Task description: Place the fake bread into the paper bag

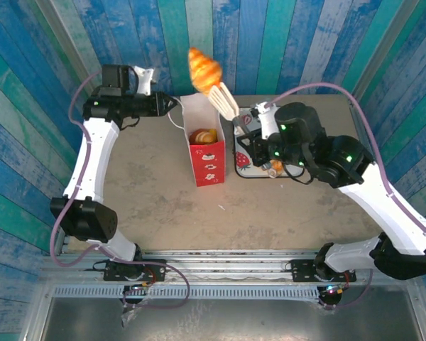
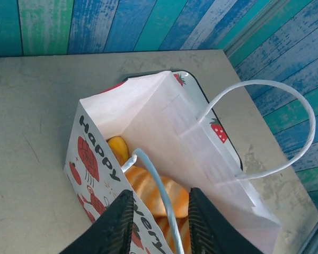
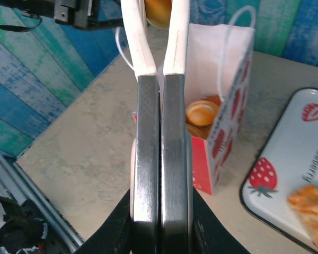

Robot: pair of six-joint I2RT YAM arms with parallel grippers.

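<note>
The grey tabletop (image 1: 149, 199) spread out beneath both arms. On it the paper bag (image 1: 207, 169) stood upright with its mouth open, right under the left gripper (image 1: 175, 104) and below and ahead of the right gripper (image 1: 220, 96). A strawberry-printed tray (image 3: 286, 143) lay off to the right gripper's right, just beside the bag. On it was one orange pastry (image 3: 307, 198), too blurred to name.

The right gripper was clamped on white-tipped metal tongs that held a golden croissant (image 1: 204, 67). It pinched the croissant at the very tips of the tongs' long white fingers (image 3: 132, 37) and held it in the air, higher than the bag's rim.

Down inside the bag, beneath the left gripper, lay several glossy orange pastries (image 2: 153, 193). The left gripper's jaws stood narrow but apart. One thin handle (image 2: 155, 180) ran up between them with space on either side. The other handle loop (image 2: 302, 111) arched away to that gripper's right.
</note>
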